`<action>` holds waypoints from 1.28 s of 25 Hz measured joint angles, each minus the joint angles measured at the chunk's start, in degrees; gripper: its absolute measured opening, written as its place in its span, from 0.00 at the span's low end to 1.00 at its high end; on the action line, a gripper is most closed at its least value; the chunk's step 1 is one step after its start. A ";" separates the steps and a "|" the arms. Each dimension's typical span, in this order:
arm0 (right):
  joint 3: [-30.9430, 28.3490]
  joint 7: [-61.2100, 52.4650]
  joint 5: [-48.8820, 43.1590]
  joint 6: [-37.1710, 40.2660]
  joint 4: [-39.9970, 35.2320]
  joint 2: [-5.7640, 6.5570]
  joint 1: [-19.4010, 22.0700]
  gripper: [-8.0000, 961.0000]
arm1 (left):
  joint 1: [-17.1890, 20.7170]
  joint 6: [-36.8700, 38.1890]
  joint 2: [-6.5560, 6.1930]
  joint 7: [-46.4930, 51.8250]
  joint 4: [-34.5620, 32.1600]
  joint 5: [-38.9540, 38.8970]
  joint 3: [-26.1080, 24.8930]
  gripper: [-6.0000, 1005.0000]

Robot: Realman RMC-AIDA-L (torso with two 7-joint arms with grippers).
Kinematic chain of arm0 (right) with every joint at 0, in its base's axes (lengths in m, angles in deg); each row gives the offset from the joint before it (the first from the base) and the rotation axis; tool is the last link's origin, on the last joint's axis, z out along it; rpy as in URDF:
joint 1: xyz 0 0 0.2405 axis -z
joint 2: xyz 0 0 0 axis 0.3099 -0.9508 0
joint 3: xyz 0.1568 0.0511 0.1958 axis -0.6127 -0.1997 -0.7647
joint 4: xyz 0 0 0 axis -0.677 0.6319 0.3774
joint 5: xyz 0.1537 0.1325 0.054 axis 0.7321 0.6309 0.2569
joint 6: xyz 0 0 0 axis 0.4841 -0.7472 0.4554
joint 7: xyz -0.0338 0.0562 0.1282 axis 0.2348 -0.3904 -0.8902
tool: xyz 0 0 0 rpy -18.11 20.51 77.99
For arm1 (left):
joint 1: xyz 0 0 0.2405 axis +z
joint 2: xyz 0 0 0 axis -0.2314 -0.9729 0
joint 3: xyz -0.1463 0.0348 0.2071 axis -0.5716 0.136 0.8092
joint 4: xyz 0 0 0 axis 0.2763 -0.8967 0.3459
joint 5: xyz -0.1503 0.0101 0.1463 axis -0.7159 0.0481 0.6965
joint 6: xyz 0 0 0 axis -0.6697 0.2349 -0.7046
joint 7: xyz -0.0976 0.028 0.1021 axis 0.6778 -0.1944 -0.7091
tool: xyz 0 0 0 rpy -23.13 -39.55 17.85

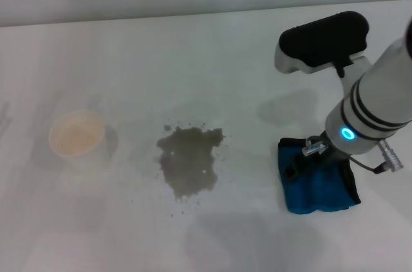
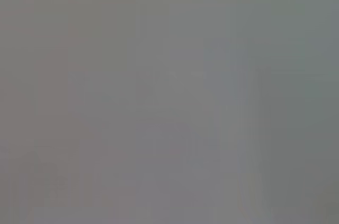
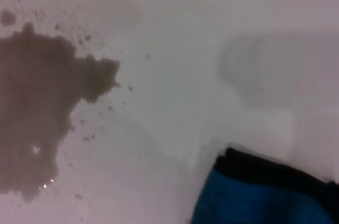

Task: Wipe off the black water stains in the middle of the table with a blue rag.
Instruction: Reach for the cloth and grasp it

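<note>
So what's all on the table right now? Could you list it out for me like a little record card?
Surface: white table
Spill: black water stains in the middle, unwiped, specks round the edge
Cloth: blue rag lying to the robot's right of the spill, apart from it
Cup: white paper cup to the left of the spill
Right arm: right pincer down over the rag
Left arm: not seen

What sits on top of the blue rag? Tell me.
The right arm's gripper is over the blue rag, hiding part of it. Finger contact is hidden. Bare table surrounds the rag.
</note>
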 joint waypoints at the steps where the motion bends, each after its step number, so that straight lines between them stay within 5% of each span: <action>1: 0.34 -0.14 0.01 0.12 0.68 -0.03 -0.33 0.71 | -0.06 0.00 0.00 0.00 0.00 -0.03 0.00 0.89; 15: 1.70 -0.58 -1.29 -0.15 2.03 0.17 -1.08 0.63 | 0.06 -0.01 0.00 0.00 -0.62 -0.04 0.00 0.89; 32: 2.91 -0.44 -2.44 -1.05 2.77 0.16 -1.17 0.31 | 0.02 0.00 0.09 0.00 -0.68 -0.02 0.00 0.89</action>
